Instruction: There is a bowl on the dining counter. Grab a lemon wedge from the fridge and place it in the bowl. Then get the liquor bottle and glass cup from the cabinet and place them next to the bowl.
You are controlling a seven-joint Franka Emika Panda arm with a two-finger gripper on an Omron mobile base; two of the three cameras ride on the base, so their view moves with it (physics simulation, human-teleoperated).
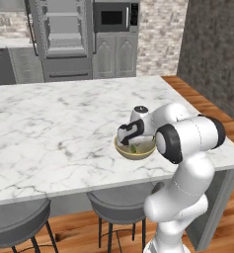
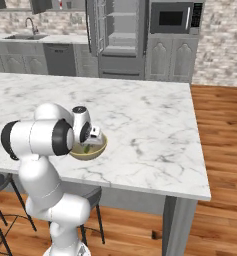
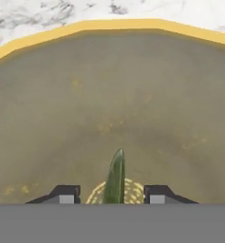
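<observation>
A kitchen with pale brick walls and a wood floor; the marble-topped bench (image 1: 64,128) fills the foreground of both base views. Behind it stands the fridge (image 1: 64,39), its upper doors swung open so the bare shelves show, and beside that a dark microwave (image 2: 175,17) above grey cupboards. A sink with a tap (image 2: 27,30) sits on the far worktop in the right base view. Two grey stools (image 1: 116,205) are tucked under the near edge of the bench.

The bowl (image 1: 135,149) rests on the bench close to its near edge. The arm bends over it, and the jaws (image 3: 111,197) point down into the bowl, just above its floor. In the hand view the two finger tips (image 3: 64,194) stand apart with the wedge (image 3: 115,180) between them; each tip has a visible gap to the wedge, so the jaws are partly open and not clamping it. The wedge stands with its dark green edge up, over the yellow patterned disc on the olive floor of the bowl. In the left base view a small green bit of the wedge shows inside the bowl under the hand.
</observation>
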